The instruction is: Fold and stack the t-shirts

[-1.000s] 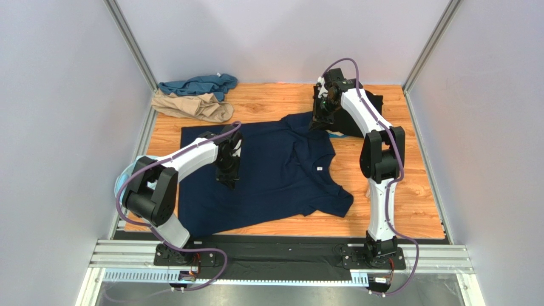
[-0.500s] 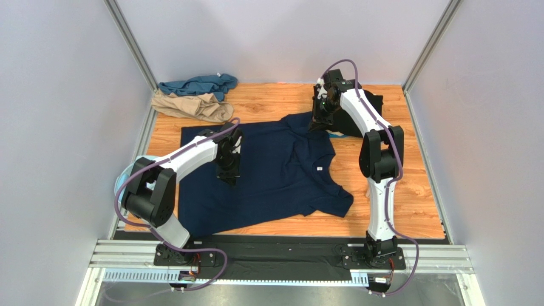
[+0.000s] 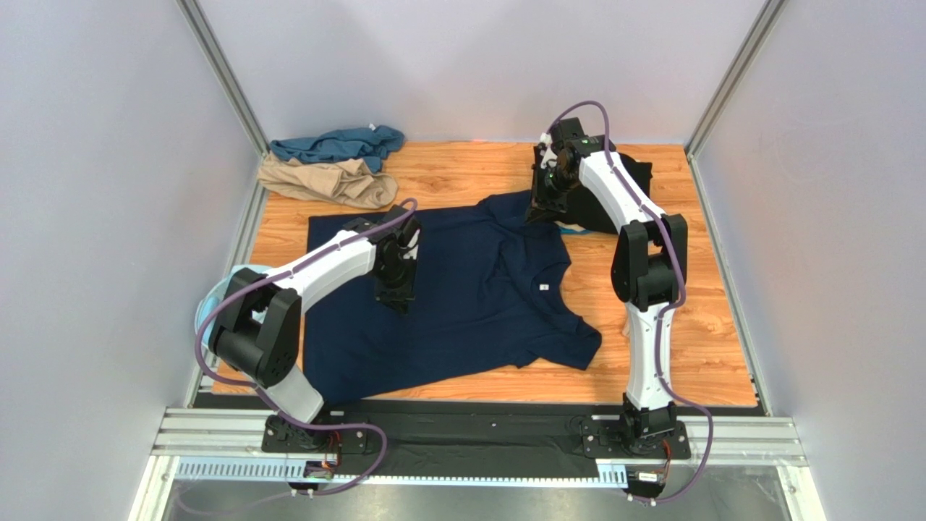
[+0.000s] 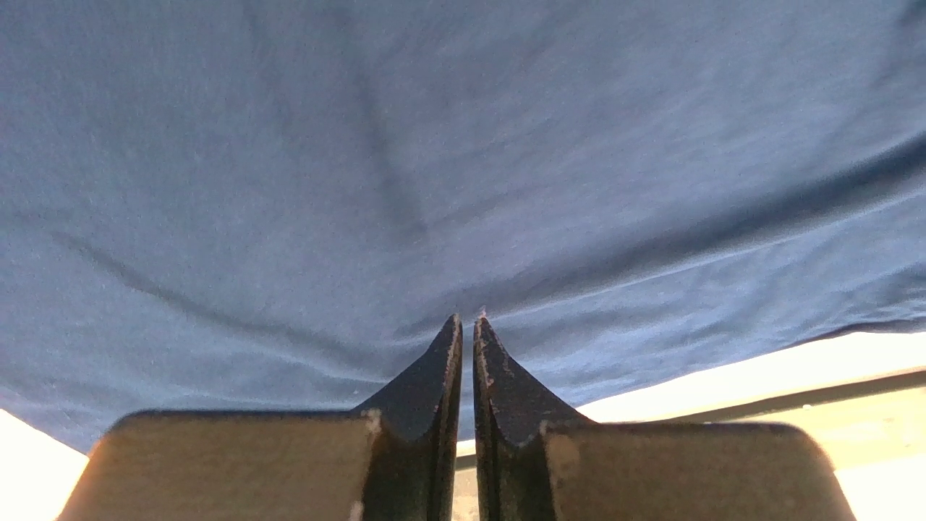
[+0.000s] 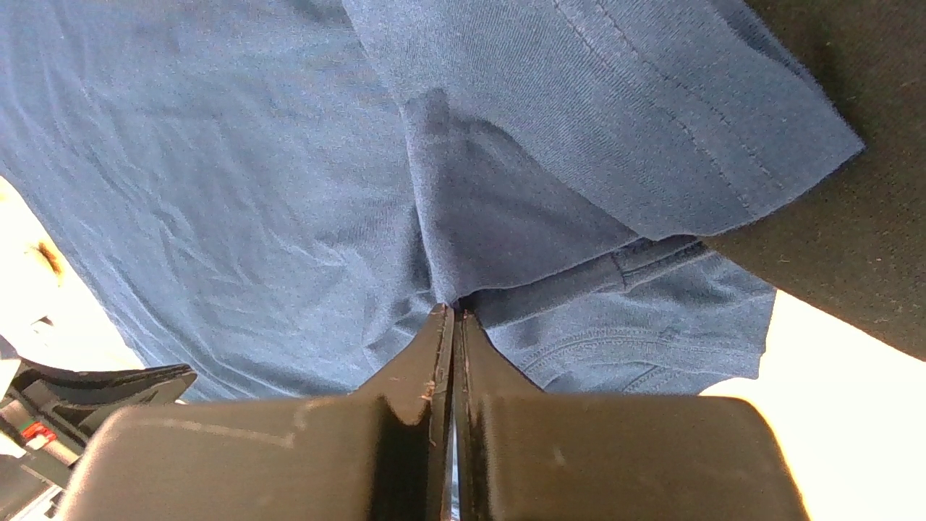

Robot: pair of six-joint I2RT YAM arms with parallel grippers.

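Progress: early. The navy t-shirt (image 3: 478, 293) lies spread over the middle of the wooden table (image 3: 696, 326), rumpled, with one sleeve skewed toward the near right. I judge no fold made in it yet. The teal t-shirt (image 3: 337, 143) and tan t-shirt (image 3: 326, 181) sit crumpled together in the far left corner. The black t-shirt (image 3: 638, 176) lies at the far right, mostly behind the right arm; folded or not, cannot tell. No stack anywhere. Left to do: fold at least three shirts, then pile them all.

Hands:
- The left gripper (image 4: 467, 322) is over the left half of the navy shirt. Its fingers are nearly together, empty, just above the navy cloth.
- The right gripper (image 5: 452, 313) is at the shirt's far edge by the upper sleeve. Its fingers are pressed tight, pinching navy cloth.

Views compared:
- The top view gives the layout, the corner heap and a pale blue ring (image 3: 207, 306) at the table's left edge — but no jaws.
- The left wrist view shows creases running into the fingertips and bright table beyond the cloth's edge; the cloth lies flat there.
- The right wrist view shows the stitched sleeve hem lapping onto the black shirt, an overlap the arm hides from above.
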